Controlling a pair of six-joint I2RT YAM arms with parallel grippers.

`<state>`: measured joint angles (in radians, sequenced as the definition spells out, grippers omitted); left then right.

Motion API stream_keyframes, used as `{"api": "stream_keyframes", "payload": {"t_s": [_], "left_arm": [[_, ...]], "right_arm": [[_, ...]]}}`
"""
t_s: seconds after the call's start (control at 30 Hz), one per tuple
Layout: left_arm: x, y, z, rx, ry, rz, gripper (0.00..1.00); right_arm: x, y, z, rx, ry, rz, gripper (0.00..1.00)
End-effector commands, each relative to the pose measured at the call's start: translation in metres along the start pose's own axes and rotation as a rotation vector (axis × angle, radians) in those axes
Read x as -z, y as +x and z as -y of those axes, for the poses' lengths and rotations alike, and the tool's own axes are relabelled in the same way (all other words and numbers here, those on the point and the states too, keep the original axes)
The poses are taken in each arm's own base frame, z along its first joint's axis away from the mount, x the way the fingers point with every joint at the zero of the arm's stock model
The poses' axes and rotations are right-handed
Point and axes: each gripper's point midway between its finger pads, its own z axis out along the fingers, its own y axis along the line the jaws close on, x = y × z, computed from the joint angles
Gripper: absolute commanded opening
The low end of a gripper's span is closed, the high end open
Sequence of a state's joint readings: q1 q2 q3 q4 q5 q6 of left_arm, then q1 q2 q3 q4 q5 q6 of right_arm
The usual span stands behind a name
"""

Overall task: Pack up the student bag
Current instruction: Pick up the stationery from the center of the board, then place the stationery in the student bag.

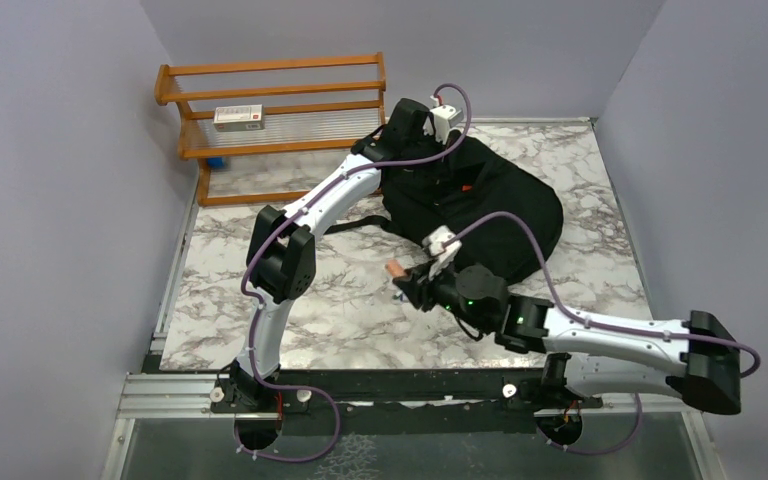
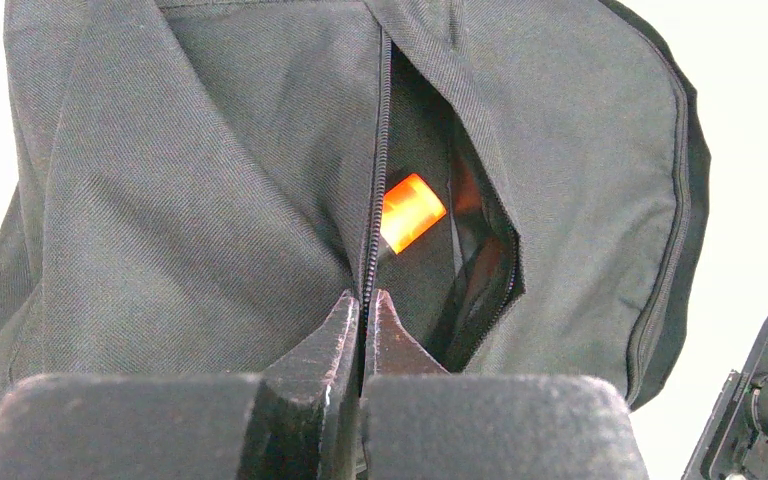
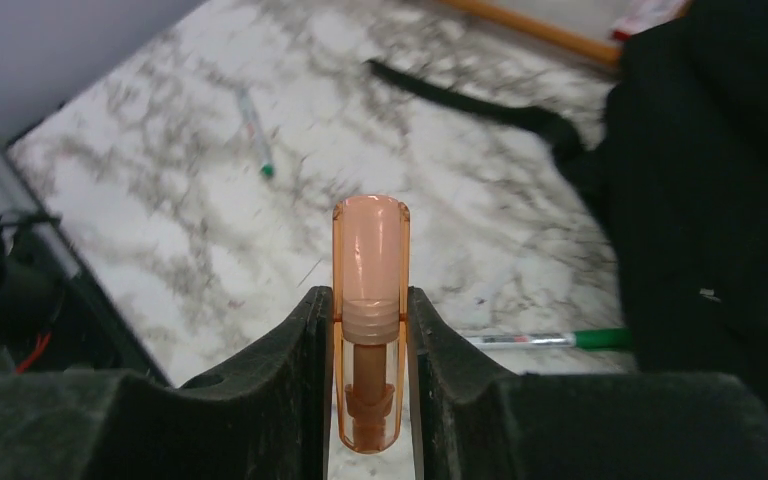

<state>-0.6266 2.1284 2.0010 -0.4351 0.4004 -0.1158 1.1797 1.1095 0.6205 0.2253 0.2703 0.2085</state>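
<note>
The black student bag (image 1: 500, 210) lies at the back middle of the marble table. My left gripper (image 1: 428, 150) is over its back end, shut on the fabric edge beside the zipper (image 2: 380, 150), holding the pocket open (image 2: 364, 305). An orange object (image 2: 410, 210) shows inside the opening. My right gripper (image 1: 405, 285) is in front of the bag, above the table, and is shut on a translucent orange tube (image 3: 370, 260) that sticks out past the fingertips (image 3: 370, 300). The bag fills the right side of the right wrist view (image 3: 720, 180).
A green-capped pen (image 3: 550, 340) lies by the bag's near edge and another pen (image 3: 256, 135) lies further left. A bag strap (image 3: 480, 105) trails on the table. A wooden rack (image 1: 280, 110) holding a white box (image 1: 238, 117) stands at the back left. Grey walls enclose the table.
</note>
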Motion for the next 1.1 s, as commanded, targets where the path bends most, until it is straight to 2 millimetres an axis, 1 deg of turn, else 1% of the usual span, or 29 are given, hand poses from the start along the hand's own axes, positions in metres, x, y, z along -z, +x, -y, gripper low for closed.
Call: {"api": "stream_keyframes", "payload": {"t_s": [0.0,0.1,0.2,0.3,0.37,0.47,0.6,0.7,0.8,1.07], "left_arm": [[0.011,-0.032,0.001,-0.018,0.011,0.091,0.00],[0.010,-0.030,0.002,-0.012,0.017,0.088,0.00],[0.009,-0.030,0.003,-0.005,0.026,0.088,0.00],[0.009,-0.029,0.004,-0.002,0.030,0.086,0.00],[0.008,-0.027,0.003,0.001,0.030,0.084,0.00],[0.007,-0.026,0.004,0.005,0.036,0.080,0.00],[0.005,-0.023,0.004,0.006,0.039,0.075,0.00],[0.003,-0.020,0.004,0.007,0.041,0.070,0.00],[0.002,-0.020,0.006,0.002,0.047,0.069,0.00],[-0.001,-0.016,0.015,-0.019,0.056,0.060,0.00]], "right_arm": [[0.033,-0.034,0.071,-0.083,0.396,0.132,0.00],[0.052,-0.052,0.102,-0.133,0.515,0.173,0.01],[0.063,-0.055,0.138,-0.220,0.572,0.169,0.01],[0.068,-0.058,0.172,-0.328,0.605,0.148,0.00],[0.066,-0.062,0.187,-0.388,0.601,0.112,0.00],[0.059,-0.068,0.201,-0.468,0.568,0.051,0.00],[0.048,-0.078,0.211,-0.543,0.491,0.002,0.01],[0.040,-0.075,0.215,-0.569,0.453,-0.084,0.00],[0.036,-0.070,0.226,-0.592,0.465,-0.152,0.01],[0.021,-0.076,0.246,-0.654,0.402,-0.193,0.00]]}}
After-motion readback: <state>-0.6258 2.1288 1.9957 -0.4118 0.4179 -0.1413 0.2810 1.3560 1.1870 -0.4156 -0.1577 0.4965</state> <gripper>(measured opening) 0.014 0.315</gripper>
